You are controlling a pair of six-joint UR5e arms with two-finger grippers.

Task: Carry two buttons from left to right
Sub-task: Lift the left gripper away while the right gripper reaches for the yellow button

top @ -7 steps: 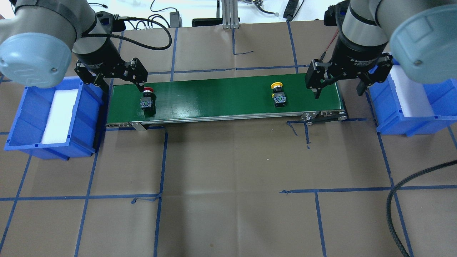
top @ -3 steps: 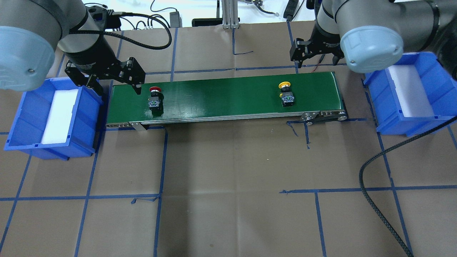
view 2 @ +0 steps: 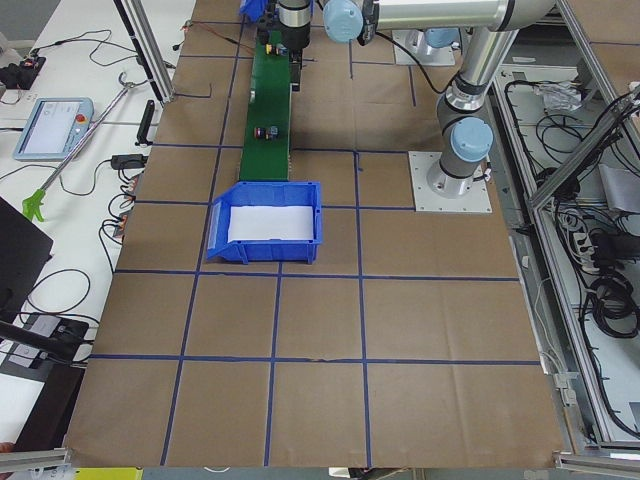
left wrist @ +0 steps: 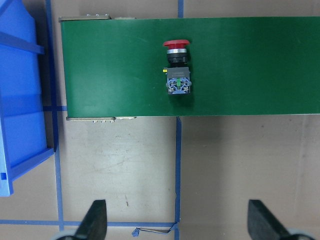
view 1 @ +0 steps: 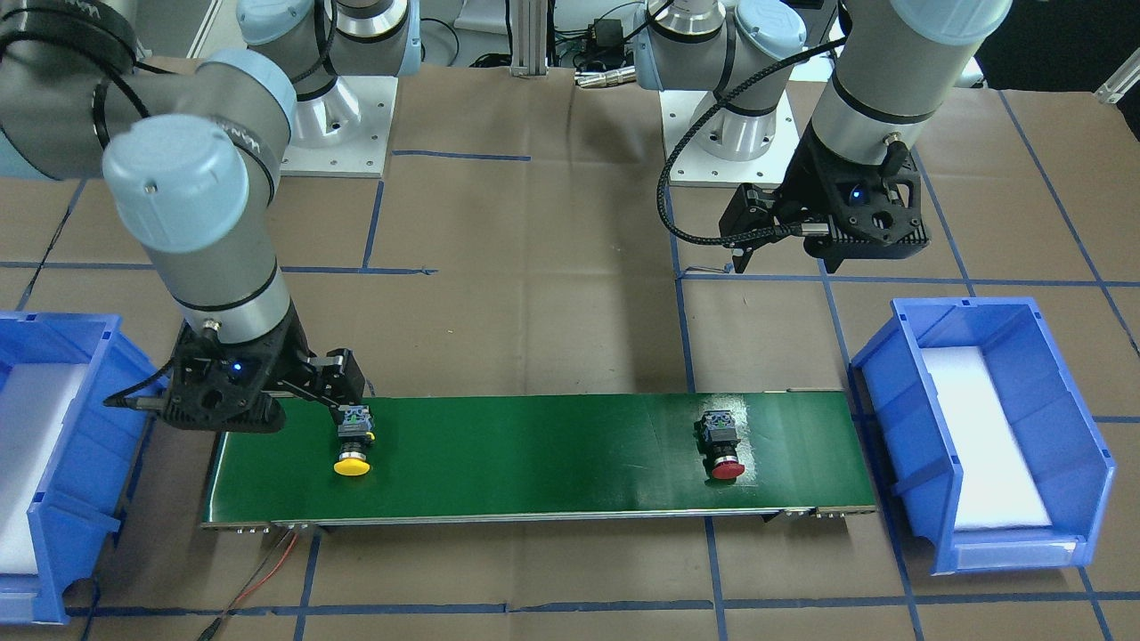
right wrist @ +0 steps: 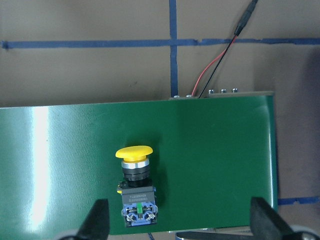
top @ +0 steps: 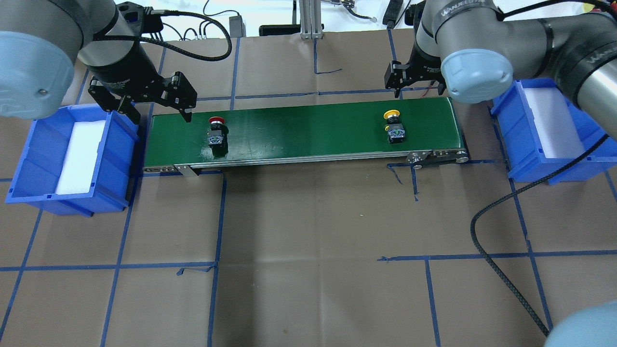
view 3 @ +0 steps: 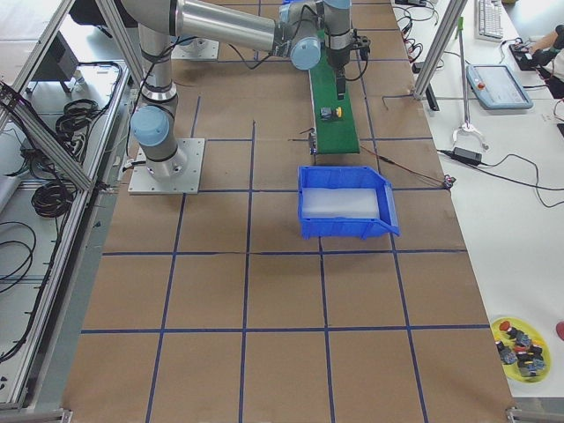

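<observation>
Both jaws apart; seen overhead, left gripper (left wrist: 177,221) nine o'clock of red button (top: 217,131), right gripper (right wrist: 185,221) one o'clock of yellow button (top: 394,127) (both on conveyor belt (top: 299,130)).

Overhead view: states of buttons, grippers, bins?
red button, on its side on belt, left end, ungripped.
yellow button, on its side on belt, right end, ungripped.
left gripper, open, empty.
right gripper, open, empty.
left bin, no button inside.
right bin, no button inside.
</observation>
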